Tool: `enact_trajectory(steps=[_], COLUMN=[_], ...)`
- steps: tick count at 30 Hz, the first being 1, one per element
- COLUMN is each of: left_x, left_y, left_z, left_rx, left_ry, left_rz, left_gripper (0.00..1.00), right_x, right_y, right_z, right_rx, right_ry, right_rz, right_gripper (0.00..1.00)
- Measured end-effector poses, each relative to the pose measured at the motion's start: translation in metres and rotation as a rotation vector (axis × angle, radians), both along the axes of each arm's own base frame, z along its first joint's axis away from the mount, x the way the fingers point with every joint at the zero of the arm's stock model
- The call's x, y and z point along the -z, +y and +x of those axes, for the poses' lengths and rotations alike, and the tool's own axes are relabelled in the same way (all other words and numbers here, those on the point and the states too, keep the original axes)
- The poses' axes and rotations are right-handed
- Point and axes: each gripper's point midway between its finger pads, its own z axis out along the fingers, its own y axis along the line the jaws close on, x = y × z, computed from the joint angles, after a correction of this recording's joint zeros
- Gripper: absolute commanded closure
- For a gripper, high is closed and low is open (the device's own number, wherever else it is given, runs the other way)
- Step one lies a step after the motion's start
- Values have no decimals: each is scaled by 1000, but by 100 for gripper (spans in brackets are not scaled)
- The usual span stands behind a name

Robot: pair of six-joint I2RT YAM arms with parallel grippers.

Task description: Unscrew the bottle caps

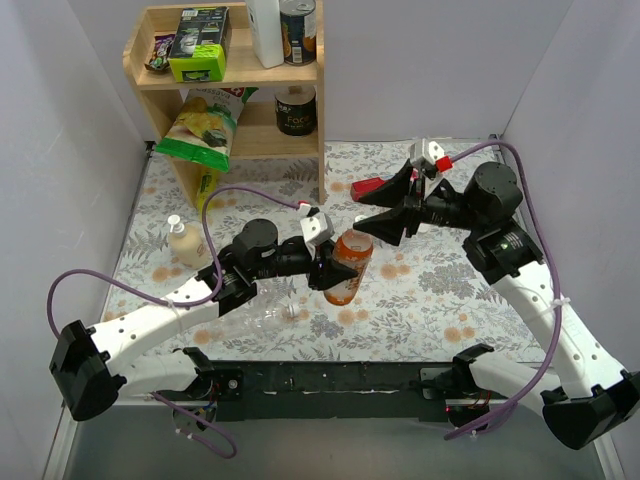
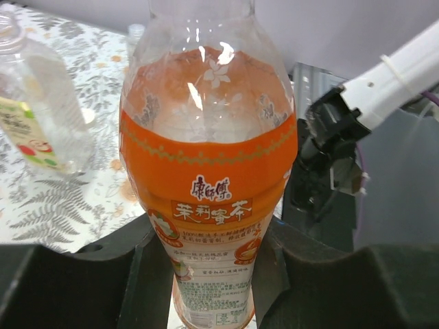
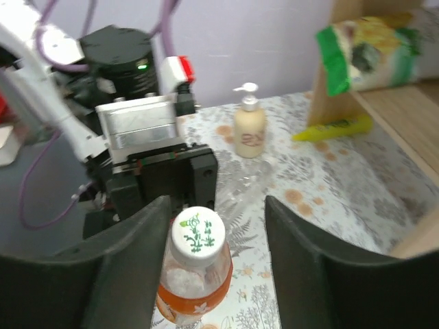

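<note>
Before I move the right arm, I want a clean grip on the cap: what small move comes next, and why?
Probably ease the right pincer onto the bottle cap. The cap is on, framed between its open fingers though slightly off-centre, and the left pincer clamps the orange bottle below.

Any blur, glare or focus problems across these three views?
Top external: evenly lit, sharp. Left wrist: white glare spots on the clear shoulder of the orange bottle; label readable. Right wrist: soft overall, the snack bag and shelf smeared; the cap clearer.
</note>
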Motion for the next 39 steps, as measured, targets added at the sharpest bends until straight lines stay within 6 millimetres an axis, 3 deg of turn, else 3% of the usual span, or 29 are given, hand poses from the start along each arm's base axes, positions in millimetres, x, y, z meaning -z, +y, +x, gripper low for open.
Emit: enact_trajectory(steps=[2,6,11,19,27,39], left_x=[0,4,12,19,35,34], left_y=[0,1,8,16,21,20], left_z=[9,26,46,75,82,84], left_rx=[-50,-140,-264,-434,-487,-495], left_ry=[1,13,37,68,96,100], left_rz=[4,21,44,90,142,145], left_gripper=[69,69,69,70,70,70], right_x=[-2,-3,18,26,40,47], right_y=[-5,-12,-15,-8,5,16], right_z=[13,33,48,54,63,70], right_rx=[107,247,352,441,495,503], right_ry=[19,69,189,291,354,383], right_rz=[7,29,41,66,50,36], right_gripper=[23,21,22,25,28,30])
